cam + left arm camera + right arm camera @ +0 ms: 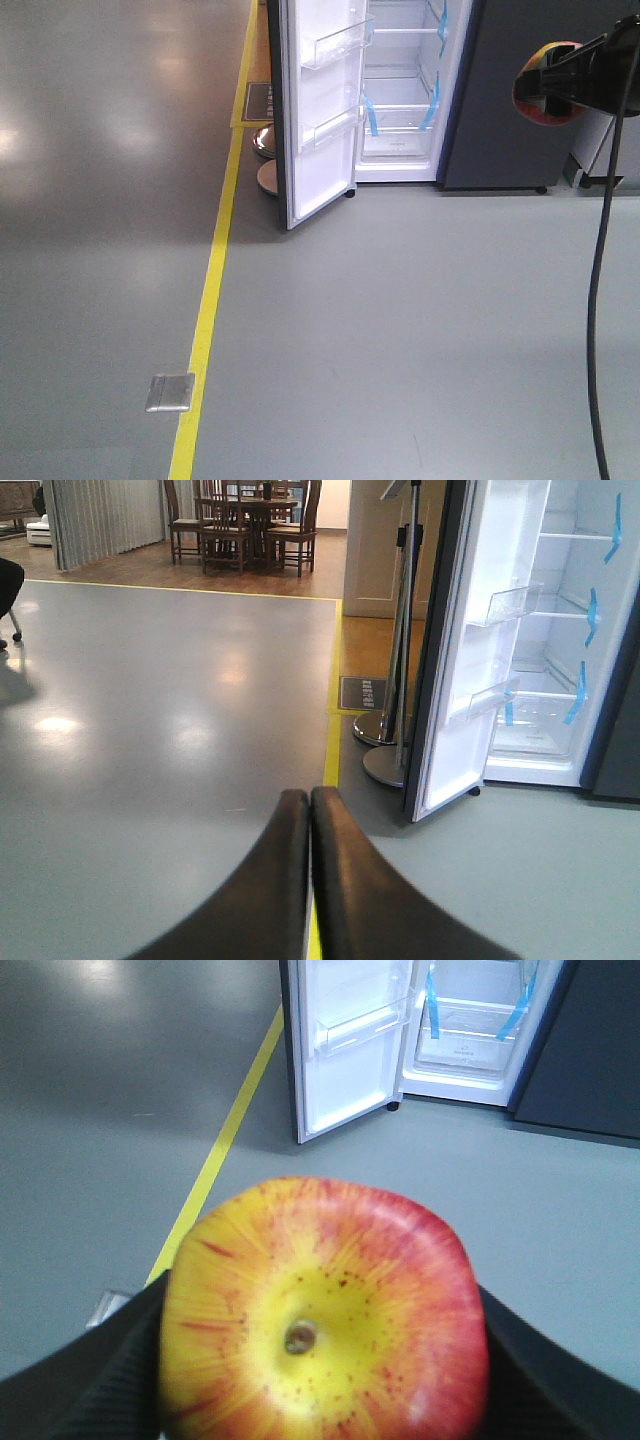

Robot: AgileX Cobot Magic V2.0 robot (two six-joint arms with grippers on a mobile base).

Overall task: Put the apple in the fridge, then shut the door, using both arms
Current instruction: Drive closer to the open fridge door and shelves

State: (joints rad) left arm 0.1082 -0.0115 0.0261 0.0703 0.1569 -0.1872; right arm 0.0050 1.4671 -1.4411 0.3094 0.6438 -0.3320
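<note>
A red and yellow apple [325, 1315] fills the right wrist view, clamped between the black fingers of my right gripper [320, 1360]. From the front the apple [543, 92] shows at the upper right, held in the air by the right gripper [560, 80]. The dark grey fridge [500, 90] stands ahead with its white interior [400, 110] exposed. Its door [318, 110] is swung wide open to the left, clear bins on its inner side. My left gripper [309, 802] is shut with nothing in it, hanging over the floor short of the door [470, 660].
A yellow floor line [210, 300] runs toward the fridge's left side. A metal floor plate [170, 392] lies beside it. Two round stand bases [268, 160] sit behind the open door. A black cable [598, 300] hangs at right. Dining chairs and a table [245, 525] stand far back.
</note>
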